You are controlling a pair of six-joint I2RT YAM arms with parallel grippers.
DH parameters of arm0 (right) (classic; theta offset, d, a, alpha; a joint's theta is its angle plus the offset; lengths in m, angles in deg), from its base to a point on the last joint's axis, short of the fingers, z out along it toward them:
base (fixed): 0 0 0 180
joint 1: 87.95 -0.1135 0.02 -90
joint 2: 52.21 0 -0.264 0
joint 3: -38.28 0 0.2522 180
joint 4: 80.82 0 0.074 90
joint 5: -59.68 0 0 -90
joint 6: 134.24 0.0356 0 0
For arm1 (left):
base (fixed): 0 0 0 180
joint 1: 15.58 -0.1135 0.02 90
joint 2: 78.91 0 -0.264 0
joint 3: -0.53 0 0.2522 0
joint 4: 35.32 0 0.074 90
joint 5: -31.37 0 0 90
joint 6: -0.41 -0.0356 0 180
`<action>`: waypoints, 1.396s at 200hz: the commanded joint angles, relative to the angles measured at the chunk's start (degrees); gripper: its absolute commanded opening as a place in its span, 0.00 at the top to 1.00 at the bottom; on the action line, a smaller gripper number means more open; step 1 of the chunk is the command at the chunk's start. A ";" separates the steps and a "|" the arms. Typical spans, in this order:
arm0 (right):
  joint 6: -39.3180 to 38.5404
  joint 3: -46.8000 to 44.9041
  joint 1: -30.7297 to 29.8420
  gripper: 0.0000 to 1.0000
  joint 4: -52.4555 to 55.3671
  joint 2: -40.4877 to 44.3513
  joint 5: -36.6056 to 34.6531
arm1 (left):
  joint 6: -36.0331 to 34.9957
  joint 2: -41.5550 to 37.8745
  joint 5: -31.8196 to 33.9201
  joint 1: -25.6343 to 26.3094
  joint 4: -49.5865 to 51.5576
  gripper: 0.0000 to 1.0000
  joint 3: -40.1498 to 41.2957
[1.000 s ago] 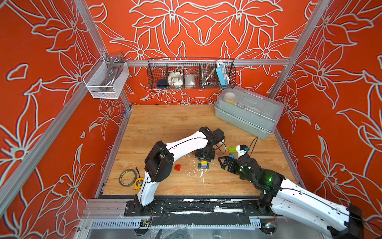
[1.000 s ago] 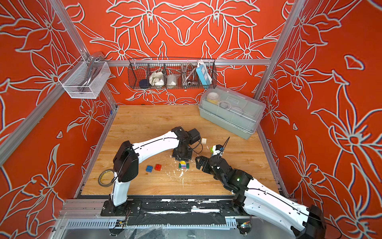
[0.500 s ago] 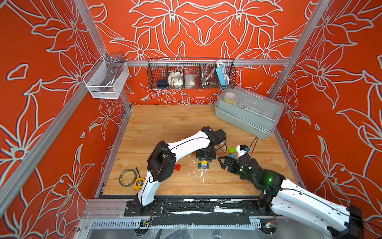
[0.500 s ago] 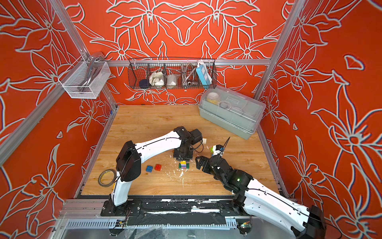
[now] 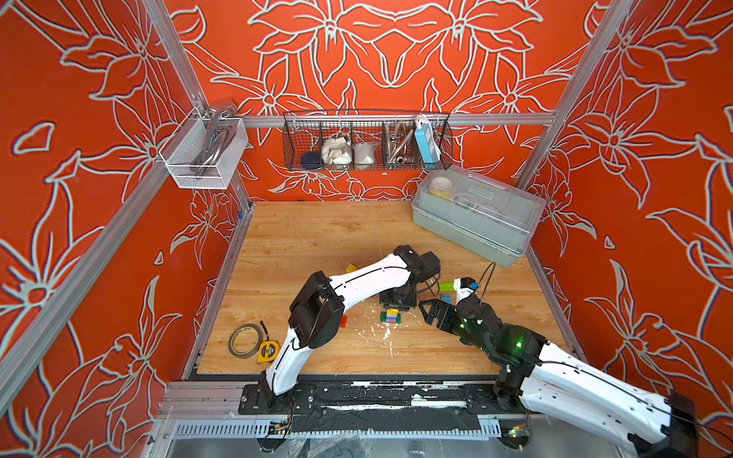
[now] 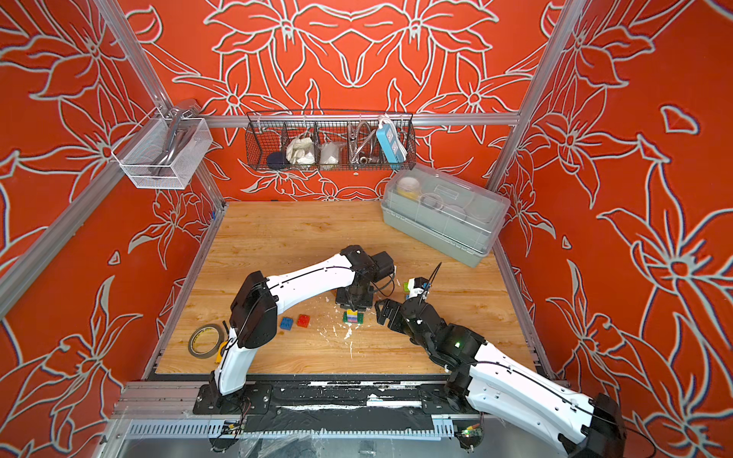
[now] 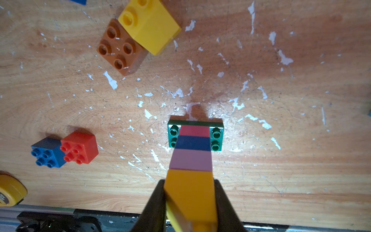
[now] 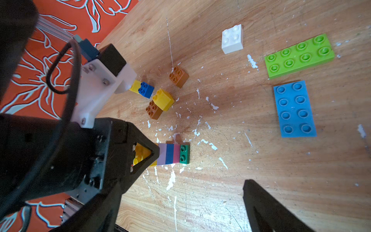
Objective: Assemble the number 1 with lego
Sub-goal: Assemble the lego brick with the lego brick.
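A lego stack (image 7: pixel 191 143) stands on the wood: a dark green flat base (image 7: pixel 216 138), then pink, blue, lilac and a yellow brick (image 7: pixel 190 196) on top. From above, my left gripper (image 7: pixel 189 184) is shut on that yellow brick; both top views show it over the stack (image 5: pixel 390 316) (image 6: pixel 352 316). Just right of the stack my right gripper (image 5: pixel 430 313) (image 8: pixel 180 200) stands open and holds nothing. Loose lego: red (image 7: pixel 79 147), blue (image 7: pixel 47 152), brown (image 7: pixel 118 48), yellow (image 7: pixel 149 26), white (image 8: pixel 232 39), lime plate (image 8: pixel 299 56), light blue plate (image 8: pixel 294 109).
A tape roll (image 5: pixel 245 340) and a yellow tape measure (image 5: pixel 267 351) lie at the front left. A grey lidded box (image 5: pixel 476 214) sits at the back right. A wire basket (image 5: pixel 365 140) hangs on the back wall. White flecks dot the wood.
The left arm's elbow has drifted slightly to the right while its gripper stays on the stack. The right arm has not moved.
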 commanded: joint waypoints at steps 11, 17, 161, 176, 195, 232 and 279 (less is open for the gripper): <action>-0.10 -1.02 0.11 0.00 0.43 0.40 -1.00 | -0.86 3.28 1.88 0.40 -0.32 0.88 2.73; -0.05 -1.03 0.15 0.00 0.44 0.42 -0.99 | -1.11 3.00 1.00 0.24 -1.76 0.88 4.09; 0.22 -0.91 0.11 0.00 0.50 0.08 -1.17 | -4.78 -1.73 -5.35 -1.68 -12.08 0.71 13.14; 0.13 -0.93 0.18 0.00 0.57 0.06 -1.16 | -4.75 -2.03 -5.06 -1.69 -11.18 0.63 12.20; 0.07 -0.92 0.17 0.00 0.59 0.14 -1.16 | -4.57 -2.35 -4.26 -1.71 -9.85 0.57 10.66; -0.20 -0.83 0.12 0.00 0.77 0.34 -0.99 | -4.64 -2.32 -2.87 -1.71 -7.20 0.42 7.16; -0.71 -0.81 0.19 0.00 0.93 1.09 -0.73 | -4.74 -3.16 -1.54 -1.71 -5.05 0.30 3.57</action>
